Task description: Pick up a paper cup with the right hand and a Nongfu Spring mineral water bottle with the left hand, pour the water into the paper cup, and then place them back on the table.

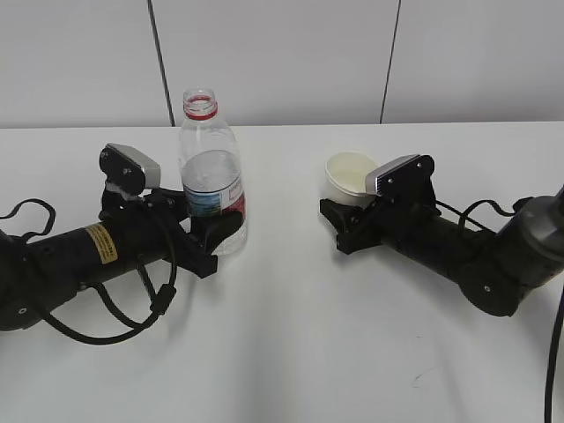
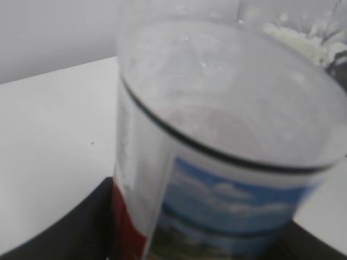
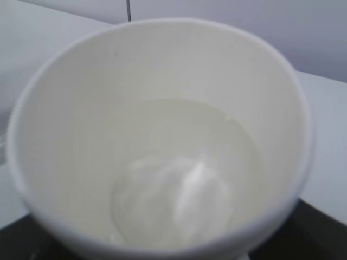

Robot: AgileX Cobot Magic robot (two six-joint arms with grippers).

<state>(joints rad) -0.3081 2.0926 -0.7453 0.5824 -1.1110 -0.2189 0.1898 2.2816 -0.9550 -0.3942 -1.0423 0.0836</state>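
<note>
The Nongfu Spring bottle (image 1: 210, 167) is held uncapped just above the white table (image 1: 291, 352), with some water in it. My left gripper (image 1: 211, 236), on the yellow-labelled arm, is shut on its lower part. In the left wrist view the bottle (image 2: 217, 135) fills the frame, with a dark finger (image 2: 81, 227) against its side. The paper cup (image 1: 350, 174) sits in my right gripper (image 1: 345, 220), which is shut on its lower part; the cup's base is hidden. The right wrist view looks into the cup (image 3: 70, 108), which holds clear water (image 3: 179, 179).
Black cables loop beside the left arm (image 1: 132, 308) and behind the right arm (image 1: 480, 211). A small dark scuff (image 1: 421, 377) marks the table at the front right. A grey panelled wall (image 1: 282, 62) stands behind the table's far edge.
</note>
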